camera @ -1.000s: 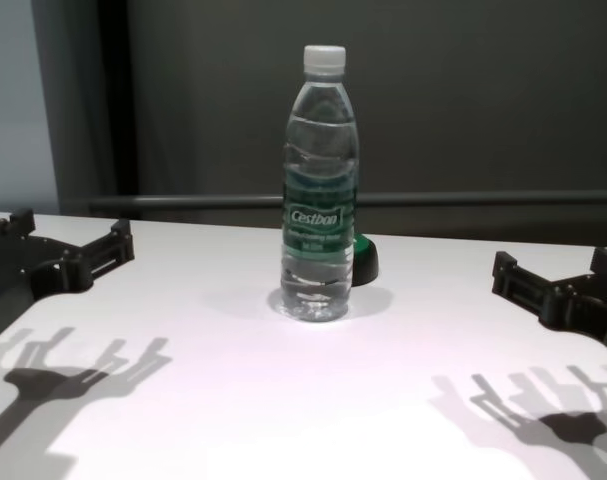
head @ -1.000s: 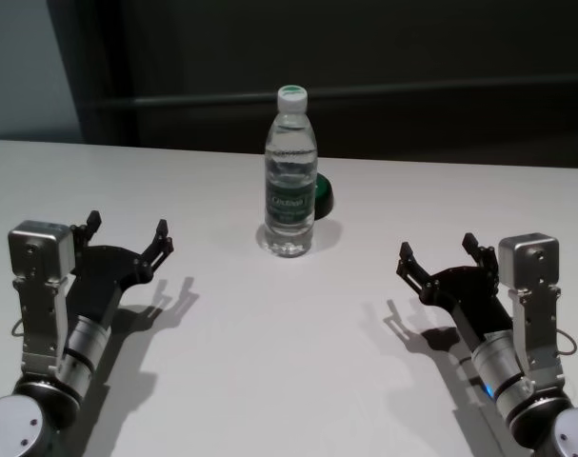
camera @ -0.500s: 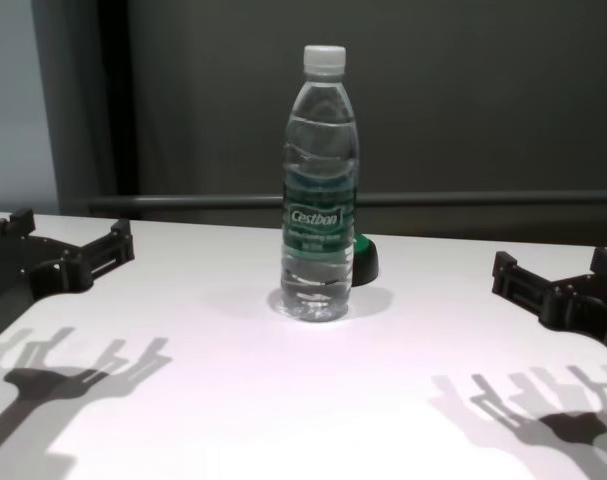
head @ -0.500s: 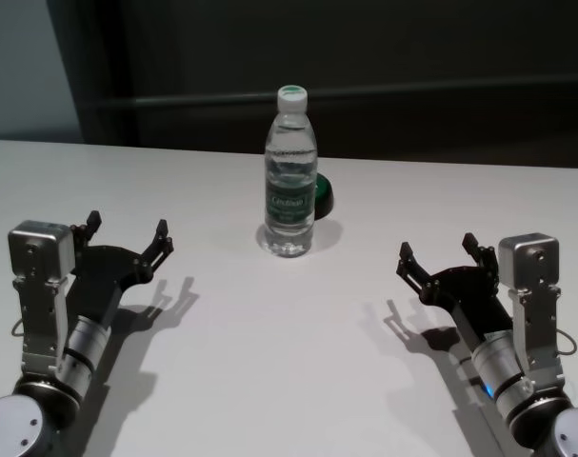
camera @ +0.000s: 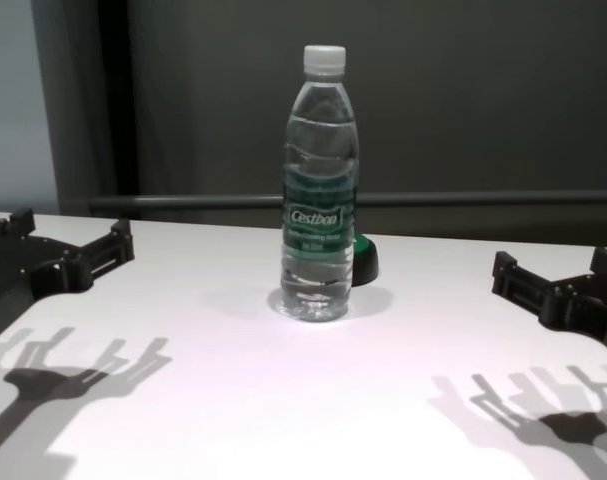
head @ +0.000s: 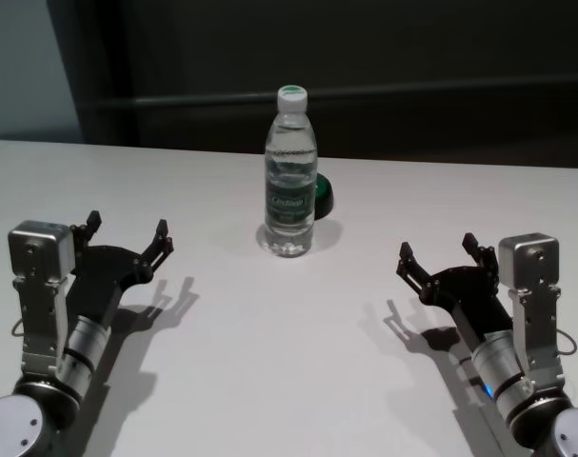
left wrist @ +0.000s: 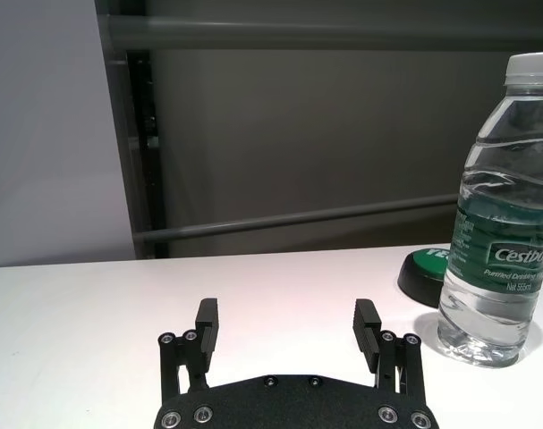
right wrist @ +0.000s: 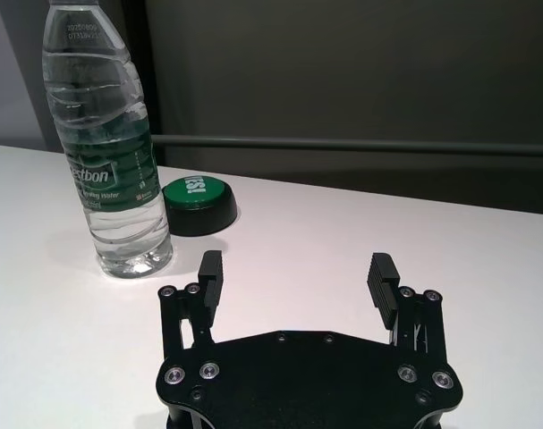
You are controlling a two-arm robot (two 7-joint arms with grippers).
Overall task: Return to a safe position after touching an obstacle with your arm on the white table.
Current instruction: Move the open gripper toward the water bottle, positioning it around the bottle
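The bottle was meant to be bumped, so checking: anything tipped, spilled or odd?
Nothing stands out. The bottle stands upright and capped on the white table, no spill; both open grippers, left and right, sit apart from it.

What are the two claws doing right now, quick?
Left claw: open, holding nothing, left of the bottle.
Right claw: open, holding nothing, right of the bottle.

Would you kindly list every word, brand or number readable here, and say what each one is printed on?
"Cestbon": green label of the water bottle.
"Purified Drinking Water": same label, partly cut off in both wrist views.
Printed digits near the bottle's shoulder: too small to read.
White lettering on the green button: "YES!".
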